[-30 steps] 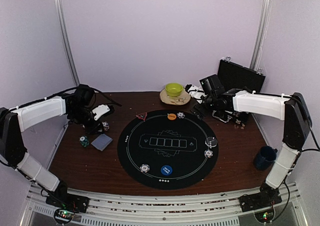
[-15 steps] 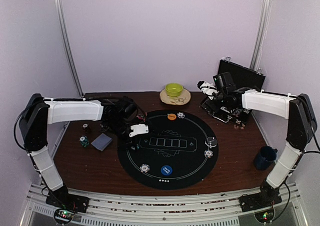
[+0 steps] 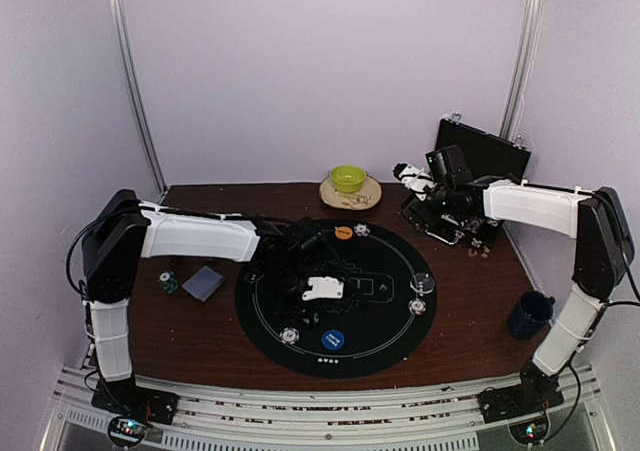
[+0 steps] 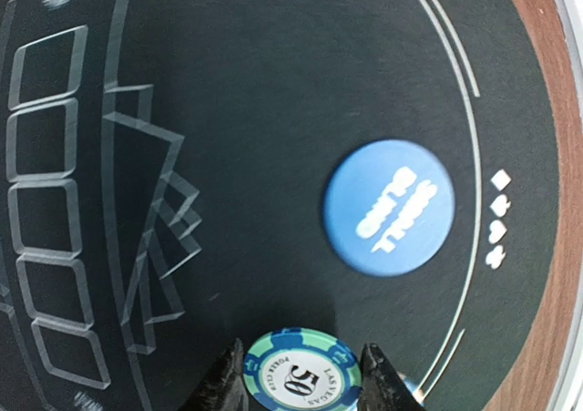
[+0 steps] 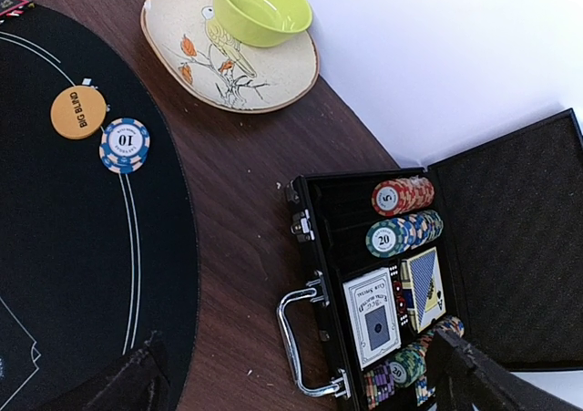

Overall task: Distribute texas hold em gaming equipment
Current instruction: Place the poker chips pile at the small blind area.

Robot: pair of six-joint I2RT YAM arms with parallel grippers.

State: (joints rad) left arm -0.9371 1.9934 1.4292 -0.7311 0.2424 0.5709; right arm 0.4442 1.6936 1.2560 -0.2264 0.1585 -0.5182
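The left gripper [image 4: 298,364] hangs low over the near part of the round black mat [image 3: 385,321]. Its fingers are closed on one teal-edged 50 chip [image 4: 293,384], which sits just beside the blue disc [image 4: 389,207]. Three more chips lie flat near the mat's rim: one at the near left [image 3: 289,336], one at the right [image 3: 417,306], and a 10 chip [image 5: 124,145] at the far edge, just beside the orange disc [image 5: 77,111]. There are three discs in all: blue, orange, and a clear disc [image 3: 423,283] at the right rim, close to the right-hand chip. One grey-blue deck [image 3: 203,283] lies on the table [image 3: 470,341] left of the mat, with a small green-and-white piece [image 3: 167,282] just left of it, too small to read. The right gripper [image 5: 296,352] hovers over the open case [image 5: 510,247], fingers spread wide and holding nothing. The case holds several rows of chips, among them red 5s [image 5: 402,195], 20s [image 5: 393,238] and a purple row [image 5: 405,365]. It also holds two card packs [image 5: 373,320] [image 5: 422,288]. One green bowl [image 5: 260,5] sits on one plate [image 5: 182,37] beyond the mat. One mug [image 3: 528,314] stands at the near right.
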